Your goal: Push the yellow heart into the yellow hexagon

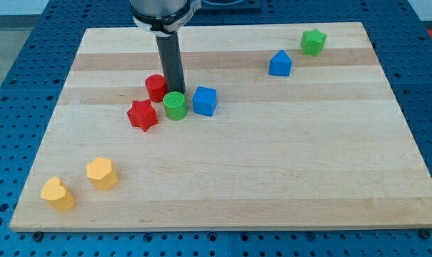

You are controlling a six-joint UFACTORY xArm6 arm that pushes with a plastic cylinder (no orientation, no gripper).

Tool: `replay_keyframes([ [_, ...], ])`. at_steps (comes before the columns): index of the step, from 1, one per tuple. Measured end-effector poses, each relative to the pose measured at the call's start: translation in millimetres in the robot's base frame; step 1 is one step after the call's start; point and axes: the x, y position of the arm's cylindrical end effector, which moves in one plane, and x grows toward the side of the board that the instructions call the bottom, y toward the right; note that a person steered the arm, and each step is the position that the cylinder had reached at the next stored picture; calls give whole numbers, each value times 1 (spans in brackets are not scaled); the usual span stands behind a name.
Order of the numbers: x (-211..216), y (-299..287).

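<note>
The yellow heart (57,193) lies near the board's bottom left corner. The yellow hexagon (101,173) lies just to its upper right, a small gap between them. My tip (176,92) is far from both, up in the board's upper middle. It stands right behind the green cylinder (175,106), between the red cylinder (156,87) and the blue cube (205,101). The very end of the rod meets the green cylinder's top edge in the view.
A red star (142,115) lies left of the green cylinder. A blue block (280,63) and a green block (313,41) lie at the view's upper right. The wooden board (273,171) rests on a blue perforated table.
</note>
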Motion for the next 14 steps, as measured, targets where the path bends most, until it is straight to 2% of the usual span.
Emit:
replay_keyframes([
  [1,-19,7],
  [2,-75,70],
  [3,-79,149],
  [4,-68,167],
  [5,-5,174],
  [6,41,166],
  [7,178,119],
  [8,233,92],
  [9,234,65],
  [10,236,-21],
  [12,234,-97],
  [13,233,-167],
  [14,233,-169],
])
